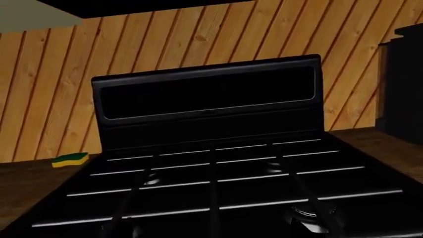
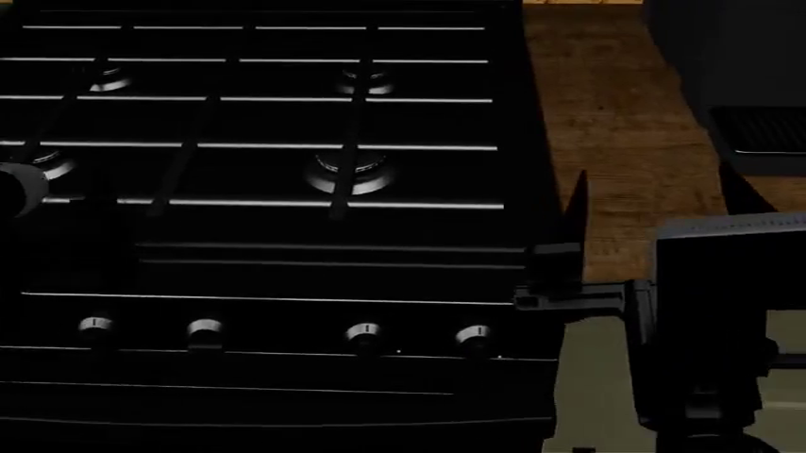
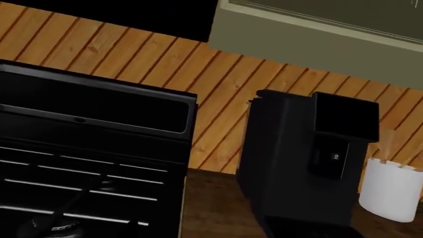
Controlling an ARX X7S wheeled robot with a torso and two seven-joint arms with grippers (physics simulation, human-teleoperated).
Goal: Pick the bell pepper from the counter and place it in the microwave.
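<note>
black stove (image 2: 252,189) with four knobs (image 2: 204,329) fills the left; one coffee machine (image 3: 297,163) stands on counter (image 2: 617,142); right gripper (image 2: 567,255) looks open, left one i cannot tell.

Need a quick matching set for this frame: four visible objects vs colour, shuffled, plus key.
Objects:
1. sponge
2. stove top
3. counter
4. container beside the coffee machine

Colours:
A. dark brown wood grain
B. white
C. green and yellow
D. black

Pairs: 1-C, 2-D, 3-A, 4-B
</note>
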